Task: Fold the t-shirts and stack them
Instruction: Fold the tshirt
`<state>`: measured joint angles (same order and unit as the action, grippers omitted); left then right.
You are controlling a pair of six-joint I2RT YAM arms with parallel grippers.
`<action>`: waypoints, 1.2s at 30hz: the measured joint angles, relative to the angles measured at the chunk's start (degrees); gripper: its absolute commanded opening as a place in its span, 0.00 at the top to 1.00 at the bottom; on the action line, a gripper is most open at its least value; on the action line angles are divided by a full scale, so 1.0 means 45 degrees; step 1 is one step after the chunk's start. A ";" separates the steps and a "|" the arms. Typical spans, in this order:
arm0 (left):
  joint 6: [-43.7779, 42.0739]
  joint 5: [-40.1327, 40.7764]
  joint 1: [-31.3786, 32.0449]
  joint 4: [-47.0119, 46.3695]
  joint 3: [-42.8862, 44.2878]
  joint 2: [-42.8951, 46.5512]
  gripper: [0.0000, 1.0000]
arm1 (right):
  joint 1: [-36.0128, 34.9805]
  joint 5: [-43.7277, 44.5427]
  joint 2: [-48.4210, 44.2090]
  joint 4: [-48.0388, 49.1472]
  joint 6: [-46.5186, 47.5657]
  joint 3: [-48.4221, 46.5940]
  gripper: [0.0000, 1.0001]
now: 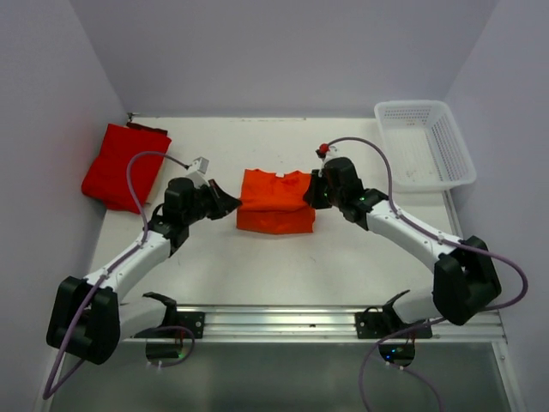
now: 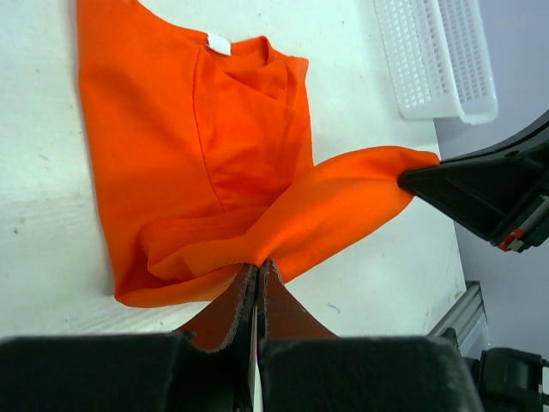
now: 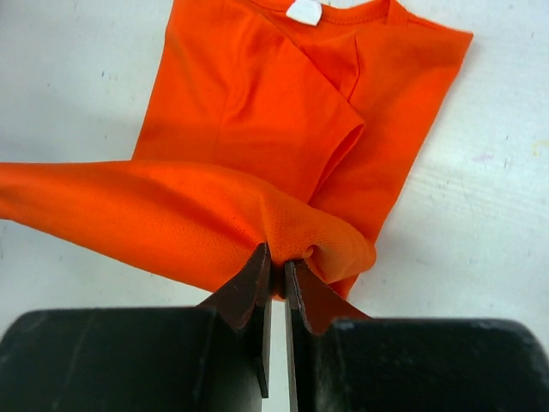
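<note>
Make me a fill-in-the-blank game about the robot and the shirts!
The shirt pinched by the left gripper and right gripper is ____.
The red shirt lies at the far ____ corner of the table.
The basket is colored ____.
Missing words: orange, left, white.

Overhead looks down; close wrist views share the orange t-shirt point(image 2: 154, 146)

We seem to be in a robotics lab cell, not a home. A bare white table point(image 1: 283, 275) is boxed in by plain pale walls point(image 1: 283, 51). The left arm point(image 1: 129, 257) and right arm point(image 1: 410, 230) are bolted to an aluminium rail point(image 1: 283, 319), with purple cables point(image 1: 129, 182) trailing off them.
</note>
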<state>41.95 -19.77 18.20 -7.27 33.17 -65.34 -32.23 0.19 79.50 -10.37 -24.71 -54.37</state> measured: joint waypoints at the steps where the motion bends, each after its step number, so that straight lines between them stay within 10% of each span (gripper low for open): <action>1: -0.0034 0.0019 -0.0102 -0.0121 0.0097 -0.0131 1.00 | 0.0019 0.0034 0.0321 0.0087 0.0049 -0.0219 1.00; 12: -0.0073 -0.0602 -0.1569 -0.1991 0.1477 -0.3390 1.00 | 0.0607 0.0126 0.3682 0.0491 0.0282 -0.3415 1.00; 17: -0.0039 -0.1399 -0.2074 -0.2365 0.5372 -0.6912 1.00 | 0.0986 0.1239 0.5780 0.0053 0.0267 -0.6358 1.00; 18: -0.0044 -0.1428 -0.2142 -0.2531 0.6747 -0.7966 0.84 | 0.1083 0.1637 0.6484 -0.0223 0.0209 -0.7383 0.99; 19: -0.0136 -0.1336 -0.2210 -0.2608 0.8126 -0.9010 0.64 | 0.1195 0.2089 0.7363 -0.0461 0.0155 -0.8748 0.54; 21: -0.0102 -0.1093 -0.2327 -0.2327 1.1628 -1.1366 0.23 | 0.1365 0.2977 0.9287 -0.0534 0.0141 -1.1477 0.17; 22: -0.0199 -0.0952 -0.2370 -0.2079 1.3347 -1.2429 0.20 | 0.1443 0.3429 1.0462 -0.0767 0.0228 -1.3240 0.01; 26: -0.0486 -0.0243 -0.2521 -0.0884 1.7393 -1.4877 0.00 | 0.1651 0.4507 1.3206 -0.1137 0.0952 -1.6825 0.01; 36: -0.1520 0.0185 -0.2545 -0.1472 1.4173 -1.2517 0.00 | 0.1603 0.4561 1.0292 0.1268 0.1637 -1.0652 0.01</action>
<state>35.11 -18.94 6.74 -13.89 96.95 -121.67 -25.02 20.71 125.82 -4.67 -17.34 -102.30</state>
